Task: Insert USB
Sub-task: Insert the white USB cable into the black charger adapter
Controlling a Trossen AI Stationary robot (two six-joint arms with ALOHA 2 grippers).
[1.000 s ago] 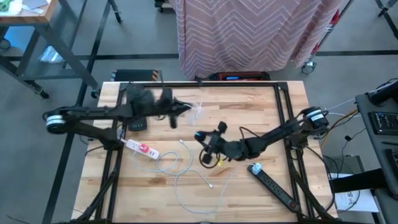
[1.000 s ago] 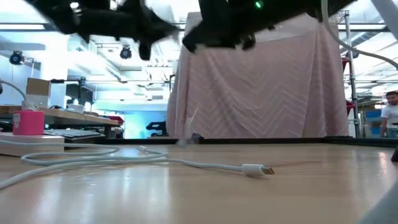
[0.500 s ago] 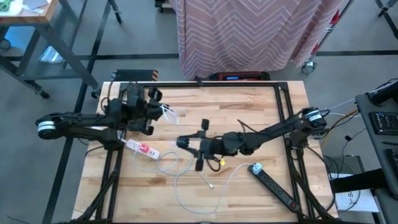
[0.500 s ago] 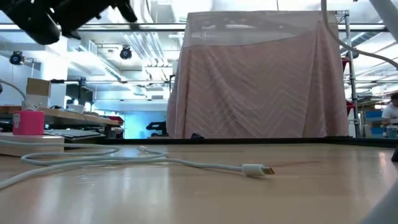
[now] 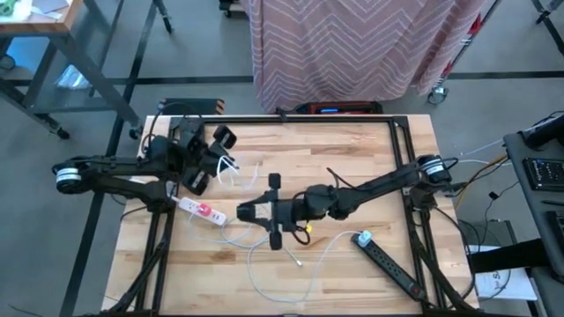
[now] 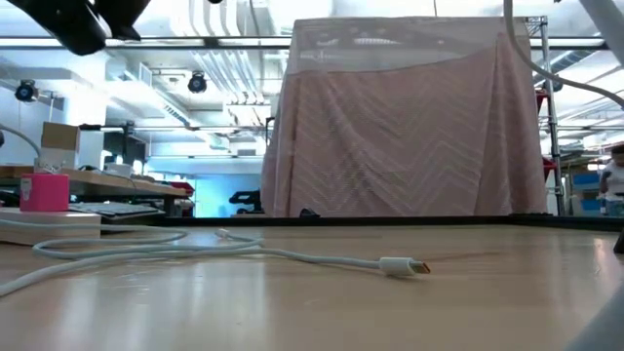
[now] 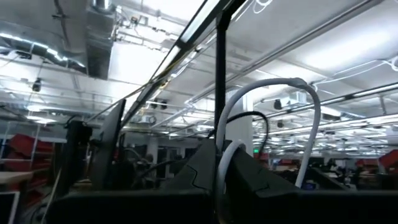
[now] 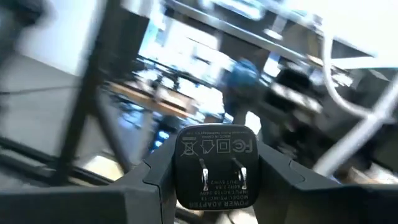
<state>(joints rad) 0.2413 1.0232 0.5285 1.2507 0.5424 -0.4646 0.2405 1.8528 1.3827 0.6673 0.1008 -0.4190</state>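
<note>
2 parts were held, not yet joined. At the high view's left-middle, the left gripper (image 5: 222,151) pinched the white cable (image 7: 261,118). At its center, the right gripper (image 8: 214,180) clamped the black power adapter (image 8: 214,167). Plugging in was still left.

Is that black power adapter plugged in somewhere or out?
Out. The black power adapter sits between the right gripper fingers, its two metal prongs bare.

Two slim black jointed arms (image 5: 115,165), silver-capped shoulders (image 5: 65,174).
</note>
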